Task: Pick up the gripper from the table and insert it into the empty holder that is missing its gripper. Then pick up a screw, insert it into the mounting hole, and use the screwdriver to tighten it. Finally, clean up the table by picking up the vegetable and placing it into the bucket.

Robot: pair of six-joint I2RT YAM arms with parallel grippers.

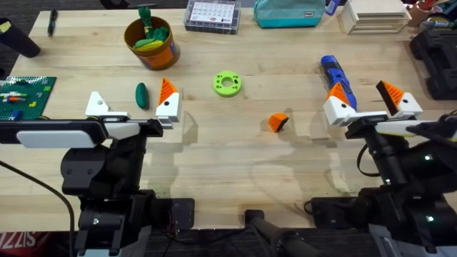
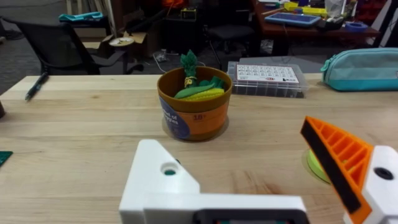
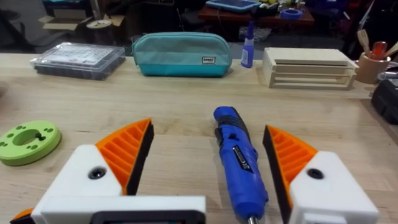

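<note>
The loose orange ribbed gripper (image 1: 278,122) lies mid-table, between the two arms. My left gripper (image 1: 132,104) (image 2: 249,168) is open; its one finger is the empty holder (image 1: 96,106) (image 2: 163,180), a bare white block with a round hole, and the other carries an orange tip. The dark green vegetable (image 1: 141,95) lies on the table between those fingers. Beyond them stands the orange bucket (image 1: 150,41) (image 2: 194,102), holding yellow-and-green toy pieces. My right gripper (image 1: 368,100) (image 3: 208,155) is open, both tips orange, with the blue screwdriver (image 1: 334,75) (image 3: 239,158) lying between its fingers.
A bright green ring disc (image 1: 227,83) (image 3: 28,141) lies mid-table. A clear parts box (image 1: 211,16) (image 2: 266,77), a teal pouch (image 1: 289,12) (image 3: 181,55) and a pale wooden box (image 1: 375,16) line the far edge. A green brick plate (image 1: 25,96) sits at the left.
</note>
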